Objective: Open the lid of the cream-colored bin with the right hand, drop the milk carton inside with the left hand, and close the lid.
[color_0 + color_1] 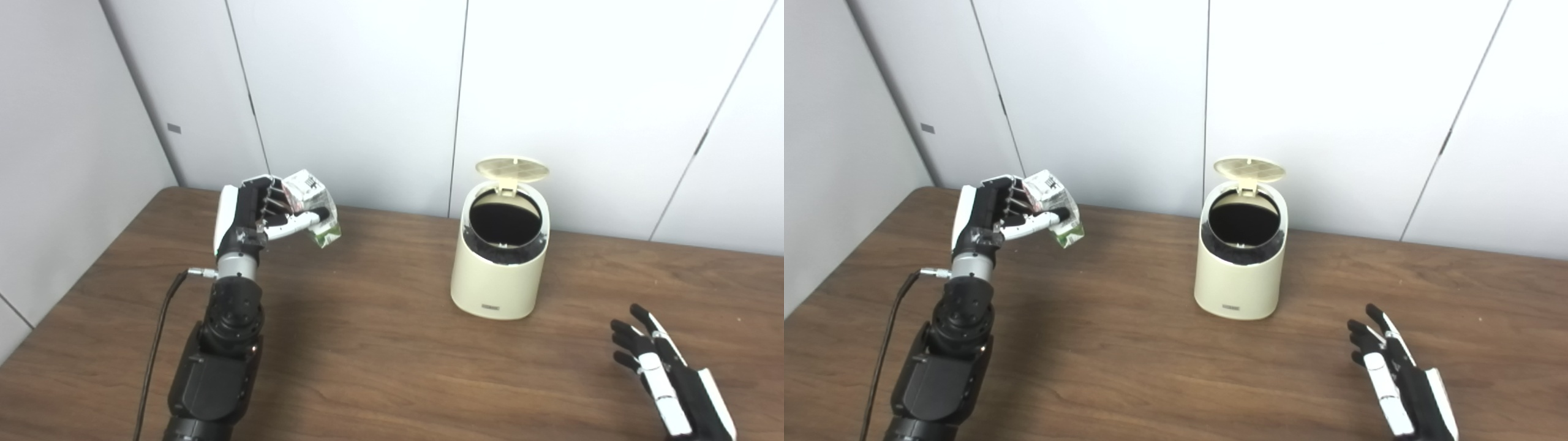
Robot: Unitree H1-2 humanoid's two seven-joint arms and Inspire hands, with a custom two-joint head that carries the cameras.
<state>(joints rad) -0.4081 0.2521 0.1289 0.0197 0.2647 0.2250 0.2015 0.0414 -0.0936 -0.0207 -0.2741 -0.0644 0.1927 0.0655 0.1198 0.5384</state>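
The cream-colored bin (499,269) stands on the brown table, right of centre. Its round lid (512,169) is flipped up at the back, and the dark inside shows. My left hand (257,214) is raised above the table, well left of the bin, and is shut on the milk carton (315,205), a crumpled white carton with a green corner. My right hand (664,373) is open and empty, low over the table at the front right, to the right of the bin and nearer to me.
The wooden table (380,349) runs up to white wall panels behind the bin and on the left. A black cable (156,343) hangs beside my left forearm.
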